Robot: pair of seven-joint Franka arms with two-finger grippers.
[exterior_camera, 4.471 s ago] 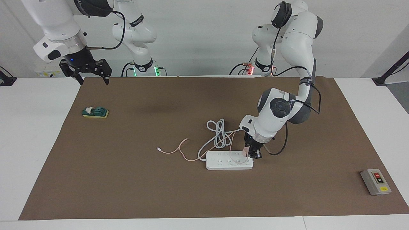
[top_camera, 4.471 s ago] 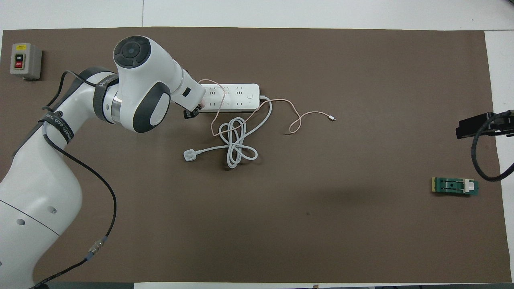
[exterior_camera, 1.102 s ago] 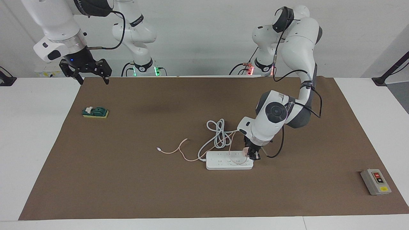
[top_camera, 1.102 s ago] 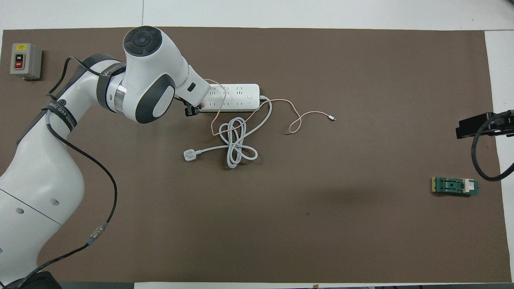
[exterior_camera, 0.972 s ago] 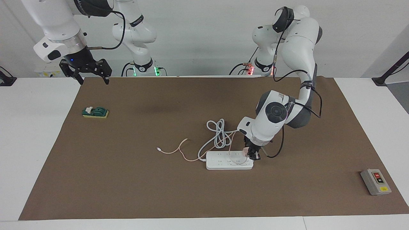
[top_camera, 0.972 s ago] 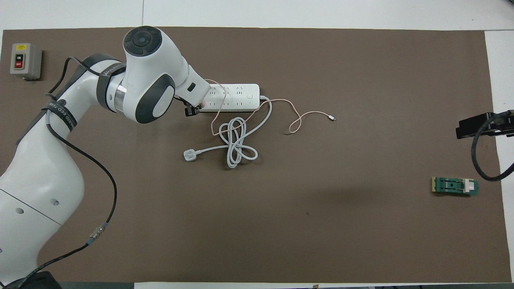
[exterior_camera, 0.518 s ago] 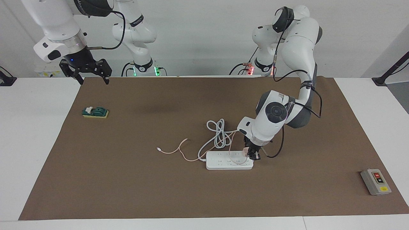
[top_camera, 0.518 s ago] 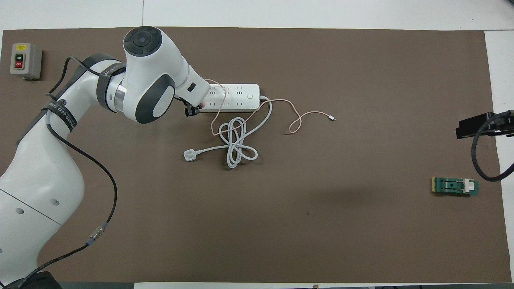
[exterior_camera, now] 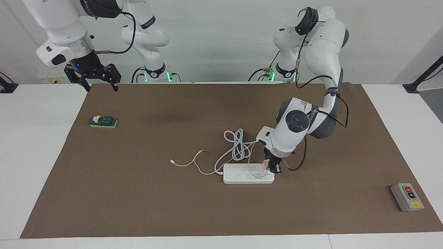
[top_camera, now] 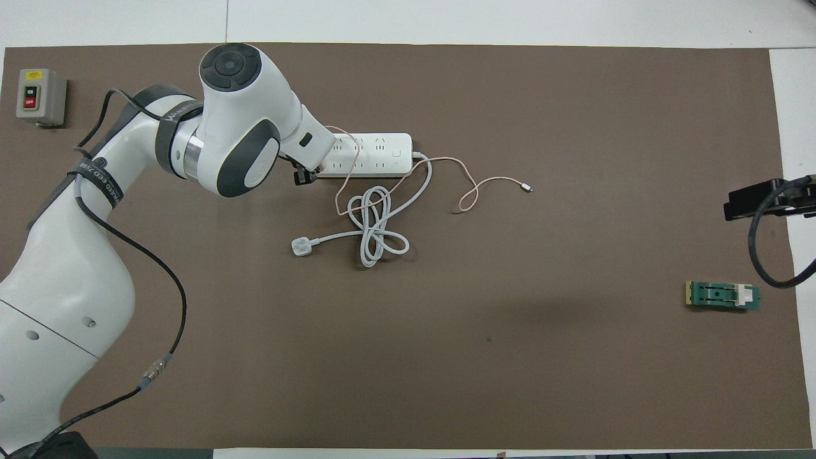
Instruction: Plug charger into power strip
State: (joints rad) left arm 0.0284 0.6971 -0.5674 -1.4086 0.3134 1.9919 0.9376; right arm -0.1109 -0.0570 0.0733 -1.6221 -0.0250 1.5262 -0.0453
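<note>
A brown mat [exterior_camera: 173, 207] covers the white table [exterior_camera: 34, 155], white wall [exterior_camera: 214, 34] above.

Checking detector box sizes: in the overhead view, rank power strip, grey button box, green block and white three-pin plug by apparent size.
1. power strip, partly under the left arm
2. grey button box, far from the block
3. green block
4. white three-pin plug

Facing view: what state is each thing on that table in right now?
left gripper: shut on the charger, at the power strip's end.
charger: held against the power strip's sockets.
power strip: flat on the mat, its own plug lying loose.
right gripper: open, waiting in the air.
grey switch box: untouched.
green block: untouched.
</note>
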